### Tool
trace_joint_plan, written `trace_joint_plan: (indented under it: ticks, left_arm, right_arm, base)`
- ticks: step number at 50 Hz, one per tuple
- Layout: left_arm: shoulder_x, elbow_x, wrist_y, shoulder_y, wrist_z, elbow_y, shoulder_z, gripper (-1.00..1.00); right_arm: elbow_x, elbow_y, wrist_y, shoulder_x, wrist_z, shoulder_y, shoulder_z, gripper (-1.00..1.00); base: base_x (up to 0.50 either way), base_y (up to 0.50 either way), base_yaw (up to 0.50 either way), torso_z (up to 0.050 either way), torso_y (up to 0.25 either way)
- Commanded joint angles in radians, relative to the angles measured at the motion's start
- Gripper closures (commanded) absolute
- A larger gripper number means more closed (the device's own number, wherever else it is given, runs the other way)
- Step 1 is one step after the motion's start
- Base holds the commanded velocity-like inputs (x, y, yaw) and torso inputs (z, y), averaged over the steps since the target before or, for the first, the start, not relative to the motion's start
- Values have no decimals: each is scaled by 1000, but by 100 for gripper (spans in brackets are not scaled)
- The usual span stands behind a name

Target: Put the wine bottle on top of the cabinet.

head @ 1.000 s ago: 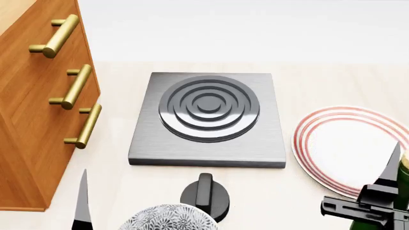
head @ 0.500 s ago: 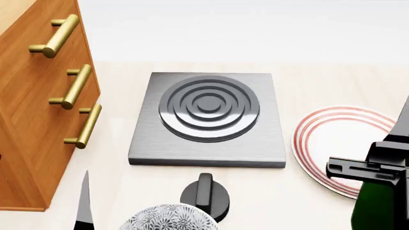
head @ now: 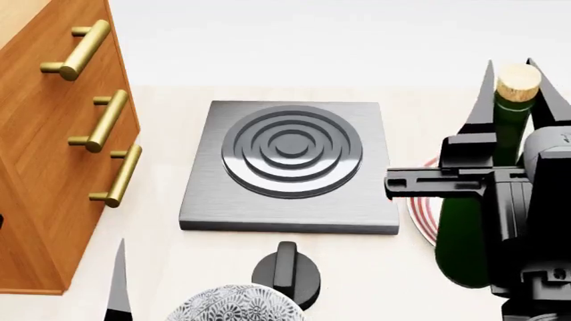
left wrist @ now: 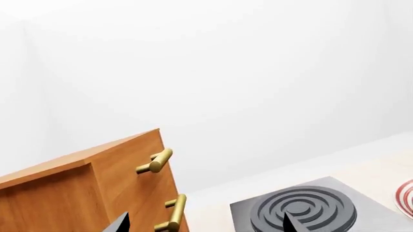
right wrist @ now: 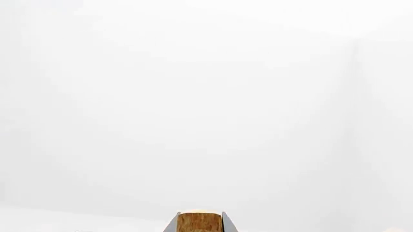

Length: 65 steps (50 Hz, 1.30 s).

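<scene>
The wine bottle [head: 464, 231] is dark green with a tan cork [head: 518, 80]. It hangs upright at the right of the head view, above the table, with my right gripper [head: 515, 100] shut on its neck. In the right wrist view the cork [right wrist: 200, 222] sits tight between the two fingers of the right gripper [right wrist: 200, 225]. The orange-brown cabinet [head: 45, 167] with brass handles stands at the far left, well apart from the bottle. My left gripper [left wrist: 205, 224] is open and holds nothing, beside the cabinet [left wrist: 123, 179]. One of its fingertips [head: 117, 284] shows low in the head view.
A grey hotplate [head: 290, 160] lies in the middle of the table, with its black knob [head: 285, 271] in front. A patterned bowl [head: 234, 304] is at the near edge. A red-rimmed plate [head: 421, 204] lies partly behind the bottle and the right arm.
The right gripper has risen from the lower right corner and shifted left, carrying the bottle up so its cork and neck now show. The left arm has barely moved.
</scene>
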Motion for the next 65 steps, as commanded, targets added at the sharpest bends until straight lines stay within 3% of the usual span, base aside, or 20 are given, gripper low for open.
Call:
trace_joint_plan:
  ticks: [1,35,47,54,65]
  left_arm:
    - [21,-24,46,5,36,-3,-30,-100]
    - [5,-45,-18,-11,67,-9,14,-100]
    - [-2,-62,-18,-15,87,-1,34,-100]
    - [25,-118,-69,-78,139,5,35,-100]
    - [37,-132,-142,-210,229,-44,177,-100]
  right_arm:
    - [-32,-9,19,-55,-32,84,-68,100]
    - [-18,-14,17,-141,-39,152,-210,100]
    - [66,-18,31,-158,-69,178,-177,100]
    - [79,-25,47,-166,-64,200,-186,100]
    - [101,-7,18,-178,-77,190,-176,100]
  base:
    - [0,0,0,0,0]
    - [0,0,0,0,1]
    - [0,0,0,0,1]
    - [0,0,0,0,0]
    - [0,0,0,0,1]
